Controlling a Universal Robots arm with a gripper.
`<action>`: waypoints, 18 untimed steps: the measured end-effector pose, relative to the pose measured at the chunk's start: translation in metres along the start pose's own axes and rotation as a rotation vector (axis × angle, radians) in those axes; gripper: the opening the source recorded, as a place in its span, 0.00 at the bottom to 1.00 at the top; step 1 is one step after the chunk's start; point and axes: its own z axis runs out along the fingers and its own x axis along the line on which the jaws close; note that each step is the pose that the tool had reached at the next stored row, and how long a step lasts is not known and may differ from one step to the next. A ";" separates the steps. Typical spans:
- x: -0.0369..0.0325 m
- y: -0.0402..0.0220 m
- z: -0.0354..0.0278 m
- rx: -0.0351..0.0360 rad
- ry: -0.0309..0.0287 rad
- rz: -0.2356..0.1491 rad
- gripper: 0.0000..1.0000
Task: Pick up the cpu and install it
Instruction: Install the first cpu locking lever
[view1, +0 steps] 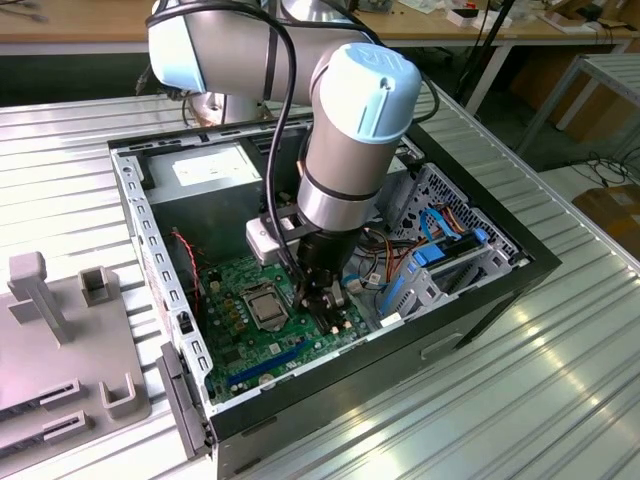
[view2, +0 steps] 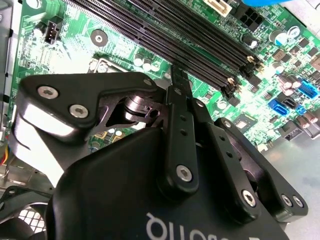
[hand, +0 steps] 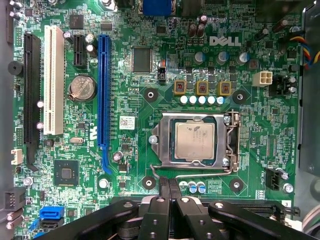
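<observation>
— Right, where's the cpu (hand: 194, 141)?

— Seated flat in the socket frame (hand: 192, 143) on the motherboard (hand: 150, 100) — silver top showing in the first wrist view, frame around it.

— And the pincer (hand: 169, 186)?

— Clenched, fingers (hand: 162, 192) pressed together with nothing between them, tips just beside the frame's edge. In the exterior view the arm (view1: 350, 130) reaches down into the open case (view1: 480, 290) on the worktop (view1: 560, 380) — pincer (view1: 325, 305) low over the board, next to the socket.

arm (view1: 335, 170): silver tubes | pale-blue caps | black cable | hand (view1: 322, 300): black
</observation>
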 end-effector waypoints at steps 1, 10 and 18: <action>0.0000 0.0000 -0.0006 0.0000 0.0000 0.000 0.11; 0.0006 0.0009 -0.0104 -0.0001 0.0002 0.000 0.11; 0.0010 0.0013 -0.0196 0.0000 -0.0001 0.000 0.11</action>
